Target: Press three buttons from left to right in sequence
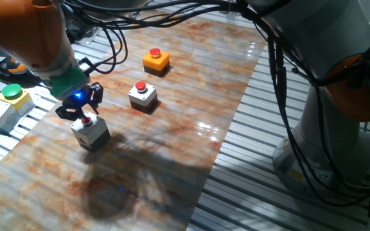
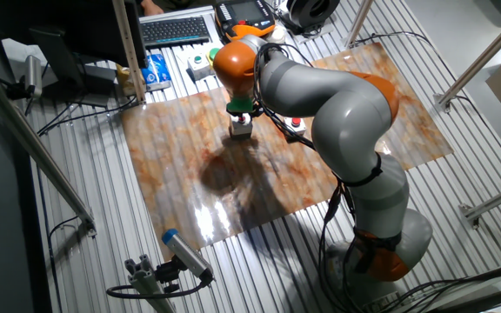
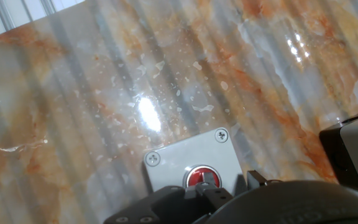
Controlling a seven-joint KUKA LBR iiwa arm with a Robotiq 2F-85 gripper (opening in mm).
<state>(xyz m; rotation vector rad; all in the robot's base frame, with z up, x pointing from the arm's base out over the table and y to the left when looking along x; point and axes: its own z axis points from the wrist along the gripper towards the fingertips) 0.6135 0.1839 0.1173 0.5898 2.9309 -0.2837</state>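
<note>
Hovering over the nearest grey-white button box [image 1: 90, 131], our gripper [image 1: 82, 114] touches its red button [image 3: 201, 177]; whether it's clenched, we cannot tell; the others sit toward two o'clock.

No text, label, brand, number or sign can be read on anything in any of the three views.

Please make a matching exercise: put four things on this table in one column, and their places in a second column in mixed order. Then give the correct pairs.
Things:
1. grey-white box with red button
2. second grey-white box with red button
3. orange box with red button
4. grey box with green button and yellow top

Places:
A. off the marbled mat
B. middle of the row
C. under the gripper
D. farthest from the gripper

Pairs: 1-C, 2-B, 3-D, 4-A
</note>
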